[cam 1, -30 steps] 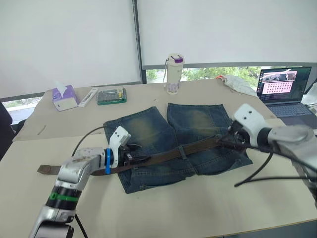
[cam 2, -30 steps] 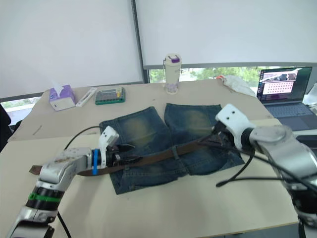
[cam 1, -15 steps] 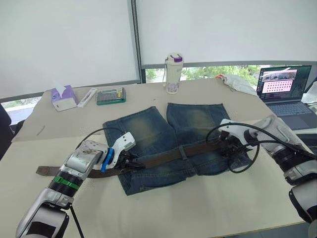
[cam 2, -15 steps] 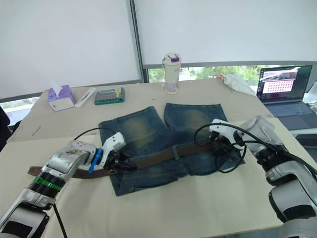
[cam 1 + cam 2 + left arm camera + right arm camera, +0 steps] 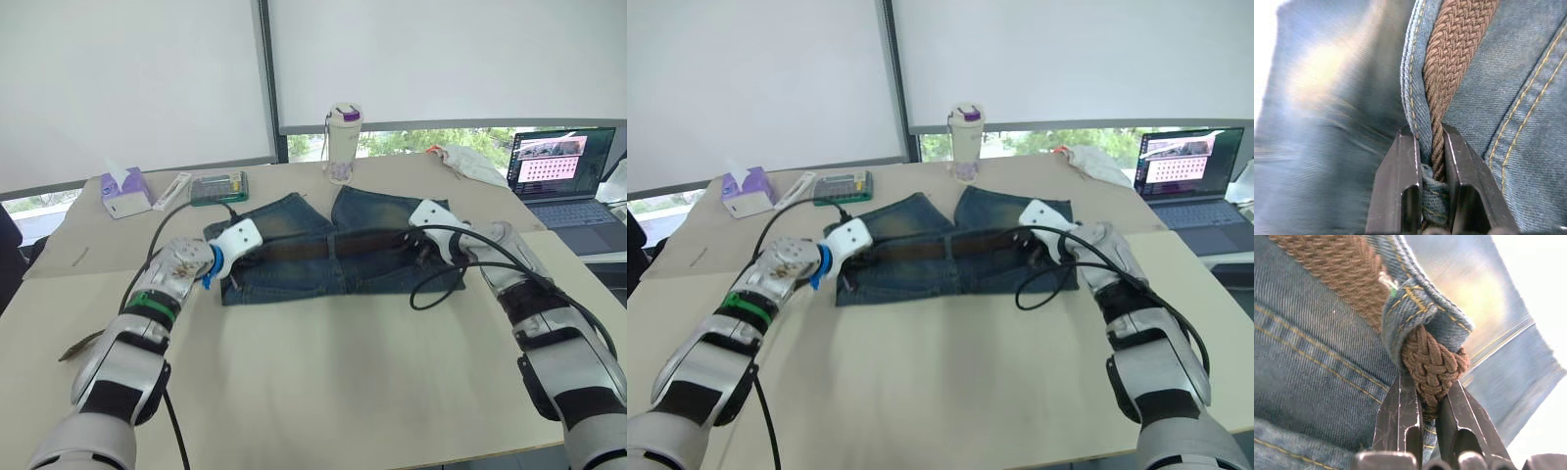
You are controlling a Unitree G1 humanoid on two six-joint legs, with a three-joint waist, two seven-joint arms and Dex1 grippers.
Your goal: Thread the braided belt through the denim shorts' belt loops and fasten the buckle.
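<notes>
The denim shorts (image 5: 333, 269) lie bunched mid-table, waistband raised and pulled taut between my two grippers. The braided belt (image 5: 304, 249) runs along the waistband and passes under a belt loop (image 5: 332, 244) near the middle. My left gripper (image 5: 237, 258) is shut on the belt (image 5: 1459, 58) together with a denim edge at the shorts' left end. At the right end, my right gripper (image 5: 418, 245) is shut on the bunched belt (image 5: 1435, 364) and a fold of denim (image 5: 1418, 308). A brown strip (image 5: 76, 347) beside my left arm may be the belt's tip. The buckle is hidden.
Along the far side stand a purple tissue box (image 5: 125, 191), a green box (image 5: 220, 188) and a white bottle (image 5: 344, 145). A laptop (image 5: 563, 171) and a white cloth (image 5: 470, 162) sit at the far right. My black cable (image 5: 441, 289) loops over the shorts' right edge.
Both grippers have shut on the belt and waistband. They have carried the waistband away from me toward the far side, so the shorts are now bunched up.
</notes>
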